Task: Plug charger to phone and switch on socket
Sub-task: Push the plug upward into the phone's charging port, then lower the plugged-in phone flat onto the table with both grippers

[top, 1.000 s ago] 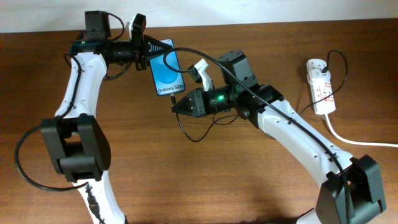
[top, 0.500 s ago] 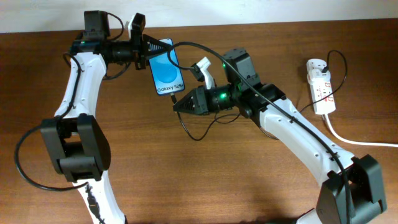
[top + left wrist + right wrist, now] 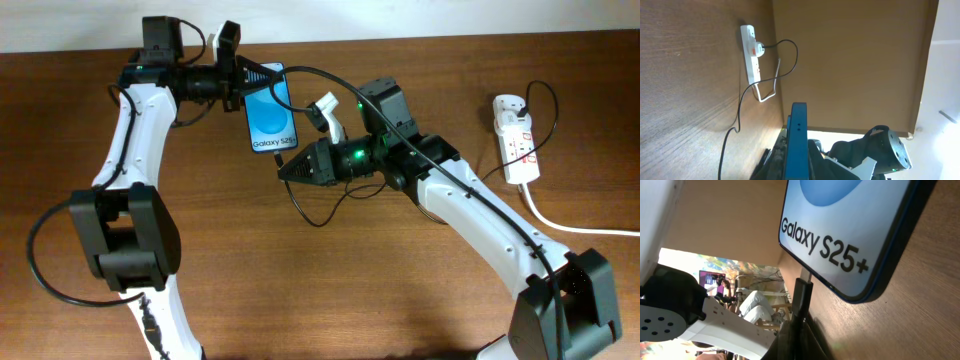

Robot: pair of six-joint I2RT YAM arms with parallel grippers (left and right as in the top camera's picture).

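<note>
The phone [image 3: 270,118], blue screen with "Galaxy S25+" text, is held tilted above the table by my left gripper [image 3: 250,78], which is shut on its top end. It shows edge-on in the left wrist view [image 3: 798,145] and large in the right wrist view [image 3: 850,225]. My right gripper [image 3: 284,171] is shut on the charger's plug tip [image 3: 801,296], whose metal end touches the phone's bottom edge. The thin black charger cable [image 3: 315,215] loops on the table under the right arm. The white socket [image 3: 516,140] lies at the far right, away from both grippers.
The socket's thick white cord [image 3: 570,225] runs off the right edge. A black cable [image 3: 330,85] arcs from near the phone over the right arm. In the left wrist view the socket [image 3: 752,60] and charger cable [image 3: 742,100] lie on the wood.
The left gripper and phone shifted slightly right. The right gripper with the plug edged closer to the phone's bottom edge.
</note>
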